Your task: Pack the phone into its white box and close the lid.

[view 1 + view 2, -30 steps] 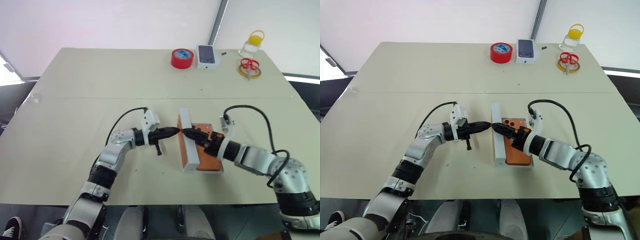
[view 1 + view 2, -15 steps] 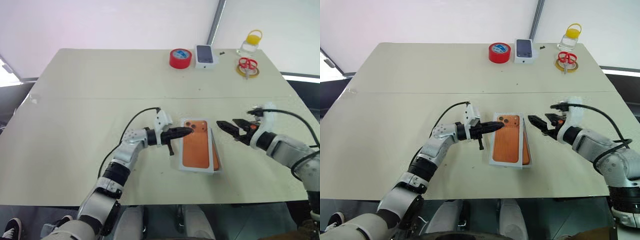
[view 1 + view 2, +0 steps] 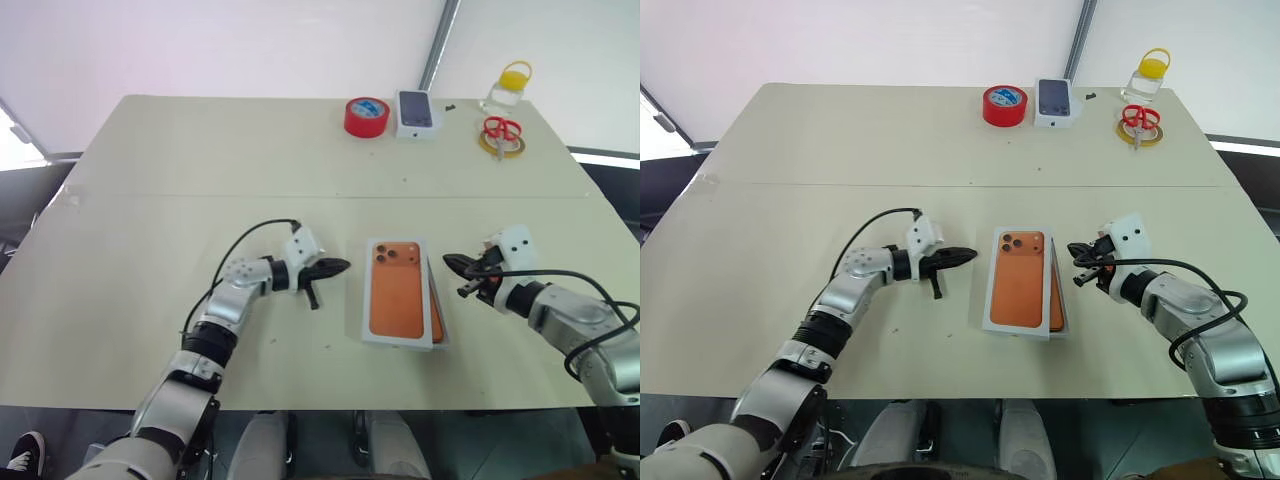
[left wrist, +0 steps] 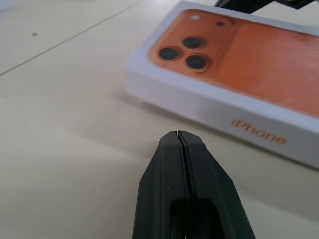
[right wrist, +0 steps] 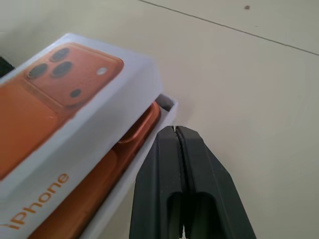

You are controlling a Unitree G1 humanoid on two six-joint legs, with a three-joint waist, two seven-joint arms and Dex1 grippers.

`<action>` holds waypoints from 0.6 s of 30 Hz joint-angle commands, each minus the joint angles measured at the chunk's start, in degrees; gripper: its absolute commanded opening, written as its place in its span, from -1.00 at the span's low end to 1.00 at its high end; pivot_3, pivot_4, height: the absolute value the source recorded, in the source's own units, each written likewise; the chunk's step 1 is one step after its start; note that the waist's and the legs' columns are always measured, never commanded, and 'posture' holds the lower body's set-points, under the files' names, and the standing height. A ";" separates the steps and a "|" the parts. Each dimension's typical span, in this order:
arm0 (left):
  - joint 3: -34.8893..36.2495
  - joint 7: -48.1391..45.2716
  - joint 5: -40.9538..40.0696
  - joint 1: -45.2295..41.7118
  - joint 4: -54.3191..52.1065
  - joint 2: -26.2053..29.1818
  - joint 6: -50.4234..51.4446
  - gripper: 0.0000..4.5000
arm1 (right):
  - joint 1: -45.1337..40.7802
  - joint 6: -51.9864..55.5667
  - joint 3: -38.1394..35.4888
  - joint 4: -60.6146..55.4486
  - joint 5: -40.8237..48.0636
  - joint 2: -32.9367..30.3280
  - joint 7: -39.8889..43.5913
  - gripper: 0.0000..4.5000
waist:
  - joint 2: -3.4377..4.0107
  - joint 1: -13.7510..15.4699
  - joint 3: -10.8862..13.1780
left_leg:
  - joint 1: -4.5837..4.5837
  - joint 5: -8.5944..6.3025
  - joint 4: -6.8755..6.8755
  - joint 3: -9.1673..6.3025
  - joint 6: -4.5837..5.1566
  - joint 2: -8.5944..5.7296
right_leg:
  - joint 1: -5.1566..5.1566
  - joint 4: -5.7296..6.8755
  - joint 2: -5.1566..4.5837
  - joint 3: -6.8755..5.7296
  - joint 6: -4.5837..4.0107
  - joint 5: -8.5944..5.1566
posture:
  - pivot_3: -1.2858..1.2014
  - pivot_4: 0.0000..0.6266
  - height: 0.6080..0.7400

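I see lid (image 3: 398, 300) lying askew over white box (image 5: 167, 107), phone (image 5: 142, 130) peeking out at its right edge | left gripper (image 3: 343, 266) clenched, empty, just left | right gripper (image 3: 450, 262) clenched, empty, just right

Lid (image 3: 399, 303) askew over white box (image 5: 167, 105); orange phone (image 5: 142, 130) inside.

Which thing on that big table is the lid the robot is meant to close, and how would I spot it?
Look at the near half of the beige table, between the two black grippers. There the lid lies askew on the white box, a strip of the orange phone showing. Unlike the small far box, its top shows an orange phone picture.
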 commanded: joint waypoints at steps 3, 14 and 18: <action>-1.37 -0.12 1.18 -0.53 -0.53 -1.08 -0.20 -1.00 | 0.05 1.08 -2.21 -3.30 -0.73 -0.31 2.24 -0.97 | 0.02 -0.18 0.00 | 0.03 0.00 0.00 0.01 0.00 0.02 | -0.01 0.03 0.01 0.00 -0.01 0.00 | 0.03 -0.52 1.00; -3.32 -0.96 0.39 1.14 -9.57 -3.66 4.62 -1.00 | -0.59 0.97 -1.40 -3.95 -5.00 -0.85 5.57 -0.97 | 0.02 -0.02 0.00 | 0.01 0.00 0.01 0.01 0.00 -0.02 | 0.00 0.01 -0.01 0.00 -0.01 0.00 | 0.03 -0.52 1.00; -3.49 -1.01 0.60 1.91 -11.26 -3.26 5.97 -1.00 | -1.17 1.40 -0.48 -3.84 -6.76 -0.07 5.57 -0.97 | 0.02 -0.04 0.00 | 0.03 0.00 0.00 -0.01 0.00 0.00 | -0.01 0.04 0.01 -0.01 -0.01 0.00 | 0.03 -0.52 1.00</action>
